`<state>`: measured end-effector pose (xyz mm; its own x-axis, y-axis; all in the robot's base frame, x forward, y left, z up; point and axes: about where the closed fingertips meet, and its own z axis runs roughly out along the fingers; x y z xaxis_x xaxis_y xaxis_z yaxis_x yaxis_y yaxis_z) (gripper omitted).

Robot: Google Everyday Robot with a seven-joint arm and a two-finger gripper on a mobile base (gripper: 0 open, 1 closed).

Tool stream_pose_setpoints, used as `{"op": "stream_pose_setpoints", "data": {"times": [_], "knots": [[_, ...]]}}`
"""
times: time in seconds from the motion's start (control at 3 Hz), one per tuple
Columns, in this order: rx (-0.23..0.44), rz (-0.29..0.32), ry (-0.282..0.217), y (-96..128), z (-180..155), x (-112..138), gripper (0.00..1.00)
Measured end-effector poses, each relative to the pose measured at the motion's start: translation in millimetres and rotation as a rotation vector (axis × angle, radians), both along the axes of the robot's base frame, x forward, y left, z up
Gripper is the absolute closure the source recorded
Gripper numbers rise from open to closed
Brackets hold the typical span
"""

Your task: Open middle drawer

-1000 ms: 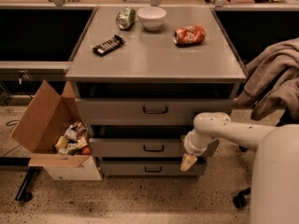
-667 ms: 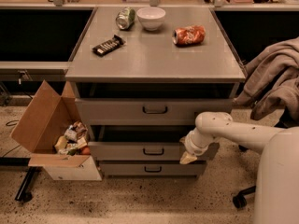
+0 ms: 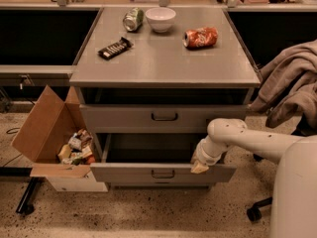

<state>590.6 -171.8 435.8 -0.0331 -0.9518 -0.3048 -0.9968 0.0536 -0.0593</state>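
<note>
The middle drawer (image 3: 129, 173) is seen drawn further out from under the front edge of the bench (image 3: 163, 58) than a second before, and more of its dark interior is exposed. The gripper (image 3: 199, 167) is held at the top rim of the drawer front near its right end, below the bench's front right corner. How far it is opened cannot be told.
</note>
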Motion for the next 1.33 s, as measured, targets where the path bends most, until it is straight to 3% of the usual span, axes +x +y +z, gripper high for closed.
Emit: {"op": "stream_pose_setpoints", "data": {"times": [0.33, 1.0, 1.33], "knots": [[-0.036, 0.02, 0.001, 5, 4, -6, 0.0], [-0.073, 0.04, 0.006, 0, -16, -12, 0.0], [-0.121, 0.054, 0.033, -8, -36, -18, 0.0]]}}
